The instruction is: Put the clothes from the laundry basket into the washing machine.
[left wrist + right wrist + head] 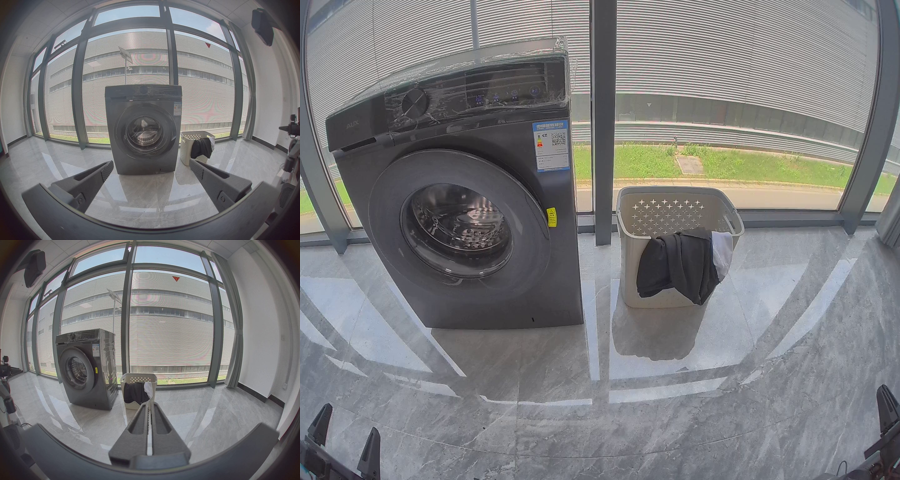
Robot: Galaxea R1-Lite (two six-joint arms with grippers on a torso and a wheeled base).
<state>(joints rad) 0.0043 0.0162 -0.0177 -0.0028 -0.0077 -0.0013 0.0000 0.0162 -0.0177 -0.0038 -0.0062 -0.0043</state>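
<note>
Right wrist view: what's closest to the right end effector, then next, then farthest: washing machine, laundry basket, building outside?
1. Laundry basket, straight ahead.
2. Washing machine, on the robot's left.
3. Building, outside, far behind both.

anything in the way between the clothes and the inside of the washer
Yes: the round door of the washing machine looks shut over its opening. The dark clothes hang over the front rim of the basket, with nothing visible on the floor between it and the machine.
</note>
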